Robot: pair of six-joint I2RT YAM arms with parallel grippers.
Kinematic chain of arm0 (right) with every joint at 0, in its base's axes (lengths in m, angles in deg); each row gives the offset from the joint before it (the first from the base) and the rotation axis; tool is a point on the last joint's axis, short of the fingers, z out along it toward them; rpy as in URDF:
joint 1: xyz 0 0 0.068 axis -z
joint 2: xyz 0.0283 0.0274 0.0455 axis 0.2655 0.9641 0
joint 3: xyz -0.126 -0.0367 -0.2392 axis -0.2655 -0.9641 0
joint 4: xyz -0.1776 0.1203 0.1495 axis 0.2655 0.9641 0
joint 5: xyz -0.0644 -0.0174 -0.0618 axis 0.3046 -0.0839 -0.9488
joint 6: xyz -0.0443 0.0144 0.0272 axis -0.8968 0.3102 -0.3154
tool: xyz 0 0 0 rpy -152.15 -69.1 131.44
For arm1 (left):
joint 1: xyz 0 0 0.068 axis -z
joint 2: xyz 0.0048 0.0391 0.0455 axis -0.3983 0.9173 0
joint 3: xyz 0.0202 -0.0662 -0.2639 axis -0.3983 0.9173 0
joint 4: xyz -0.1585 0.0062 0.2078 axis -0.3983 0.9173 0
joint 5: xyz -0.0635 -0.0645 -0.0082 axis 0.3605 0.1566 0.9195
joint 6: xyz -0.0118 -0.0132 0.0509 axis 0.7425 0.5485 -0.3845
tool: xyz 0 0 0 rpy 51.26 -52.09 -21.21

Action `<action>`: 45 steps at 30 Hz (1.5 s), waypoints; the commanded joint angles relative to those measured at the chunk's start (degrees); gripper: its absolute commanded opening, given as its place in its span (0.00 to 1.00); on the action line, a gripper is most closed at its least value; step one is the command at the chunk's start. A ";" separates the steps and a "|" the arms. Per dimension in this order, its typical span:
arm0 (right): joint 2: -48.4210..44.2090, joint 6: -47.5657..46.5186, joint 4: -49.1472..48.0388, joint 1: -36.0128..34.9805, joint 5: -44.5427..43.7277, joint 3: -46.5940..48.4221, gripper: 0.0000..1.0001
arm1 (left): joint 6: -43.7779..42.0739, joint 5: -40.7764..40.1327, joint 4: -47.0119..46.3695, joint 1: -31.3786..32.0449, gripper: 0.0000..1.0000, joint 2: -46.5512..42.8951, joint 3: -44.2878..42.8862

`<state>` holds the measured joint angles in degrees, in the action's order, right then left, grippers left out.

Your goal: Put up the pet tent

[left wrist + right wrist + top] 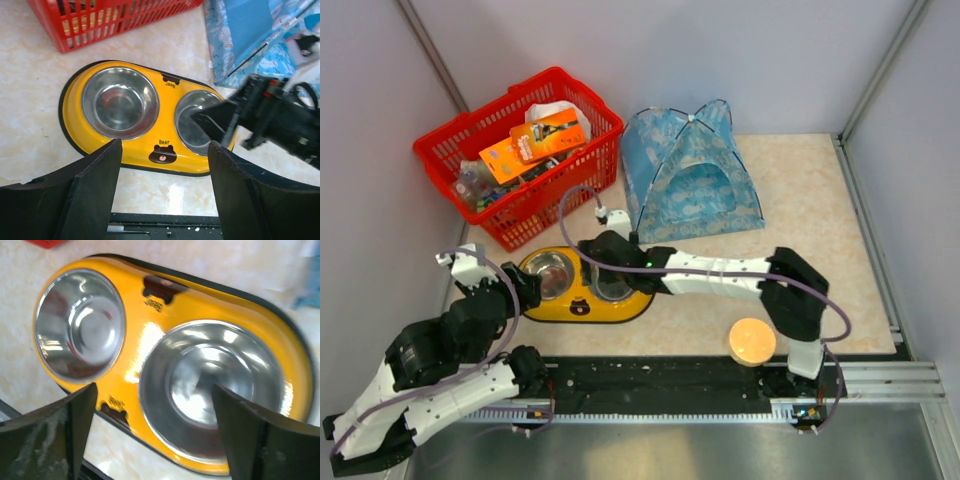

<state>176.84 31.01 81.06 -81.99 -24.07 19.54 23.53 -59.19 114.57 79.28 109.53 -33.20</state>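
Plainly the pet tent (690, 175) stands upright at the far side of the desk (810, 210), just beside the red basket (555, 190), its arched doorway facing the arms. The right tool (154, 390) hangs over the yellow double-bowl feeder (167, 100) and the left tool (165, 145) hangs near it, both gaping wide and empty, apart from the tent. I judge the tent light and springy, soft cloth on thin poles, best pinched at a pole seam or the peak, since a push would likely slide or tip it.
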 commanded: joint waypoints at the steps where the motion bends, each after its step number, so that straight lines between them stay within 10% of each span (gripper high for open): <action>1: -16.39 -3.52 2.30 -0.38 -6.48 -10.08 0.99 | -4.64 4.33 -5.97 -0.18 0.76 -0.32 1.16; 10: -52.77 -1.50 28.74 -0.12 -17.04 -23.55 0.99 | -9.04 8.37 -10.81 -0.09 0.91 -0.49 1.87; 21: -75.92 4.57 62.42 -0.21 -29.78 -8.46 0.99 | -9.04 10.74 -7.91 -0.09 0.99 -1.55 -2.87; 30: -81.37 -1.94 65.51 -0.21 -32.42 8.95 0.99 | -14.66 11.80 -6.24 -0.09 0.99 0.48 -17.37; 45: -82.61 -6.86 61.47 -0.21 -32.51 10.81 0.99 | -13.35 12.59 -2.73 -0.09 0.99 -2.34 -20.63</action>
<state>93.90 26.16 144.42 -81.99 -55.76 30.01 10.04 -46.47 111.05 79.28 107.93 -52.91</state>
